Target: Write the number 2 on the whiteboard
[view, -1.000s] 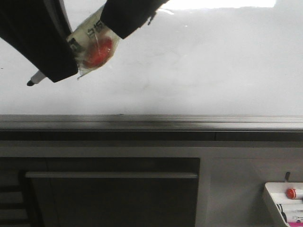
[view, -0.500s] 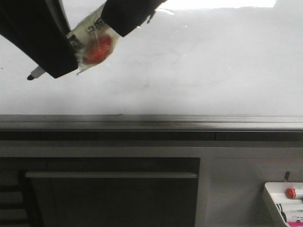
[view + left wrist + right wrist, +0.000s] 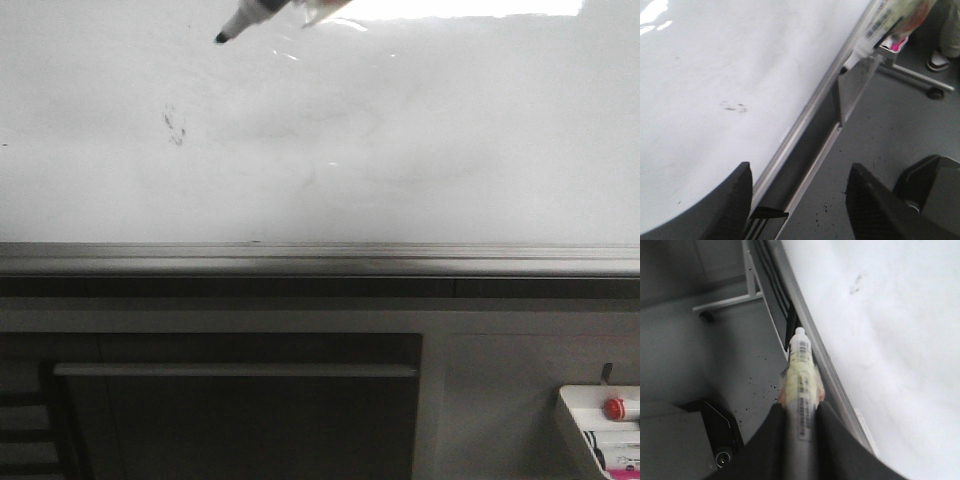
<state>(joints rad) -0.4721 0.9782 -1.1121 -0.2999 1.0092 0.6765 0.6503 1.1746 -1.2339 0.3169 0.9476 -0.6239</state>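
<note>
The whiteboard (image 3: 420,150) fills the upper front view, white with grey smears and glare along its top edge. No number 2 shows on it, only a small faint dark smudge (image 3: 175,125). My right gripper (image 3: 800,410) is shut on a white marker (image 3: 801,365) wrapped in yellowish tape. In the front view only the marker's black tip (image 3: 221,38) pokes in from the top edge, close to the board. My left gripper (image 3: 800,200) is open and empty, with the board (image 3: 715,75) and the smudge (image 3: 734,106) behind it.
A grey metal rail (image 3: 320,258) runs along the board's lower edge, with a dark cabinet front (image 3: 235,400) below. A small white tray (image 3: 585,425) with a red-capped item (image 3: 613,408) sits at the lower right. The left wrist view shows grey floor (image 3: 880,130).
The dark arms and the taped marker have left the upper left of the front view. The marker tip now shows at the top edge, further right. The smudge is uncovered.
</note>
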